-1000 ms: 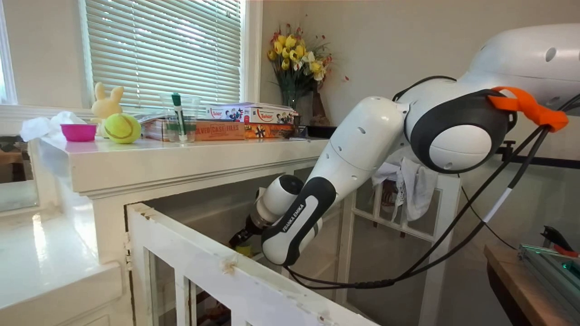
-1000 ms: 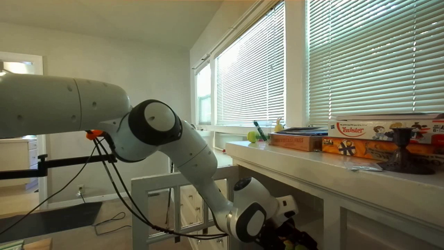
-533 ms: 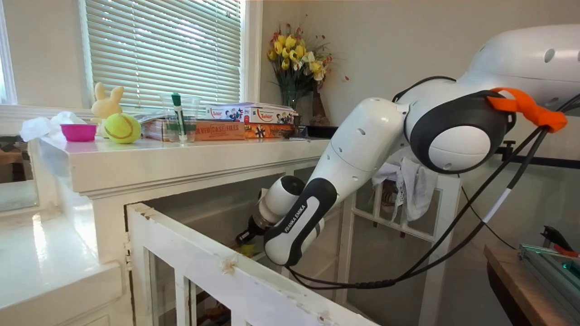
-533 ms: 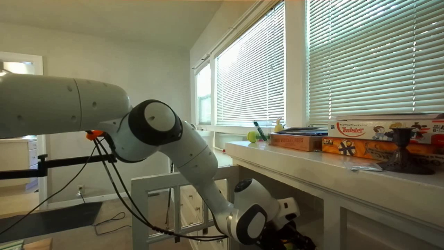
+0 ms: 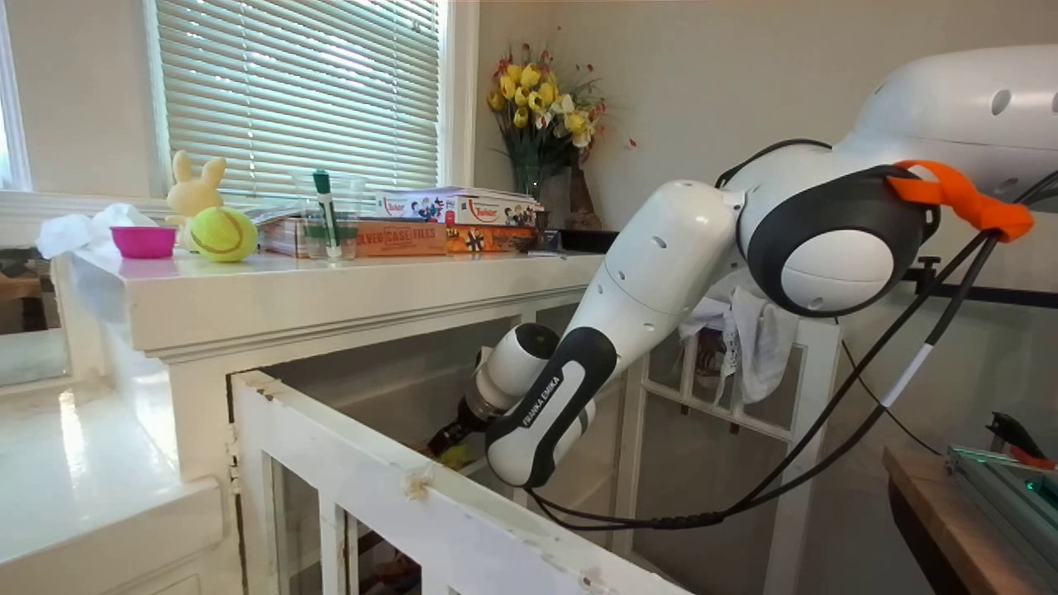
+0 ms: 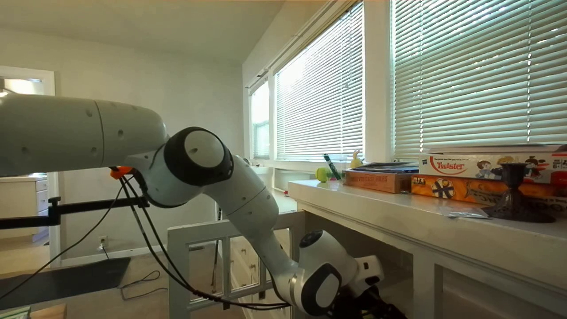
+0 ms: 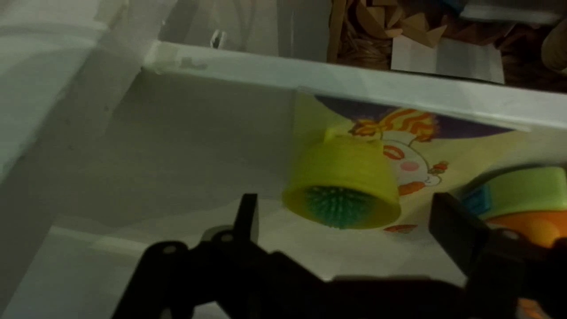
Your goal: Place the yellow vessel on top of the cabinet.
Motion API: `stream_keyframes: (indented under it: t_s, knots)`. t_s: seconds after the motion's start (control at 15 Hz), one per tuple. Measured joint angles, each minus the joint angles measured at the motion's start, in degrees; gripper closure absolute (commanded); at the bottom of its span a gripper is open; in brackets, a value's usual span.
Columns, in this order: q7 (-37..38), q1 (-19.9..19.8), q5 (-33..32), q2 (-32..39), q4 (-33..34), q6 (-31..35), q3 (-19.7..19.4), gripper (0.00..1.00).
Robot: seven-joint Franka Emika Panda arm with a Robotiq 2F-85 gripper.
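Observation:
The yellow vessel (image 7: pixel 343 164) lies inside the cabinet on a pale surface with a clown picture. Its opening, with a green bristly thing inside, faces the bottom of the wrist view. My gripper (image 7: pixel 344 199) is open, its black fingers apart on either side of the vessel's rim and not touching it. In an exterior view the gripper (image 5: pixel 446 438) reaches down inside the cabinet, with part of the vessel (image 5: pixel 457 456) showing beside it. The cream-white cabinet (image 5: pixel 355 289) has its flat top well above the gripper; the top also shows in an exterior view (image 6: pixel 398 208).
On the cabinet top are a pink bowl (image 5: pixel 143 242), a ball (image 5: pixel 223 235), a cup with marker (image 5: pixel 331 219), game boxes (image 6: pixel 483 166) and a dark candlestick (image 6: pixel 514 195). An open door (image 5: pixel 397 471) stands in front. A green-orange object (image 7: pixel 531 199) lies by the right finger.
The wrist and gripper have shifted slightly, downward in one exterior view. The visible yellow patch near the gripper has shifted slightly. Nothing on the cabinet top has moved.

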Motion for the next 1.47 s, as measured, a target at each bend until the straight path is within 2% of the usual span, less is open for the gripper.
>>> stream_keyframes:
  t_s: [0.4,0.47,0.53,0.87,1.47]
  knots:
    - [1.28,-0.11,0.0,0.0,-0.12,-0.3,-0.01,0.0]
    - [1.51,-0.21,0.0,0.0,-0.12,-0.42,0.06,0.1]
    - [1.72,-0.34,0.0,0.0,-0.12,-0.5,0.12,0.26]
    - [2.4,-1.02,0.0,0.0,-0.12,-0.71,0.24,0.62]
    - [3.03,-0.58,0.0,-0.08,-0.13,-1.22,-0.18,0.64]
